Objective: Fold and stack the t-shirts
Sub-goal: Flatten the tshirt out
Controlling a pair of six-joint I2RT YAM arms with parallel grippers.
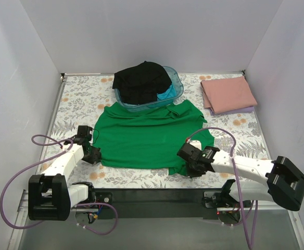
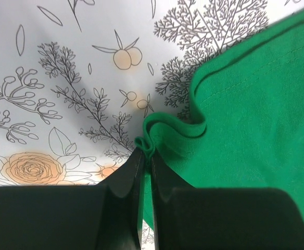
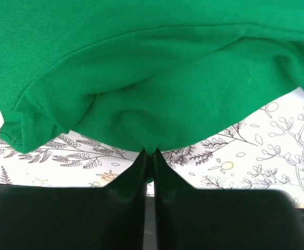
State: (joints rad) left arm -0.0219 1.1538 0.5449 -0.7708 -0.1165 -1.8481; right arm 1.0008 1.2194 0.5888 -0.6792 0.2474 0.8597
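Note:
A bright green t-shirt (image 1: 147, 136) lies spread in the middle of the floral table cover. My left gripper (image 1: 93, 154) is shut on its near left hem corner, where green fabric (image 2: 157, 133) bunches between the fingertips. At the near right hem my right gripper (image 1: 192, 162) is shut on the shirt's edge (image 3: 152, 104). A folded dusty pink t-shirt (image 1: 228, 94) lies on a lilac one (image 1: 248, 110) at the back right. A black t-shirt (image 1: 141, 82) and a turquoise one (image 1: 167, 95) sit heaped in the tub.
The translucent blue plastic tub (image 1: 177, 83) stands at the back centre, touching the green shirt's collar end. White walls close the table on three sides. Purple cables (image 1: 16, 177) loop beside both arm bases at the near edge.

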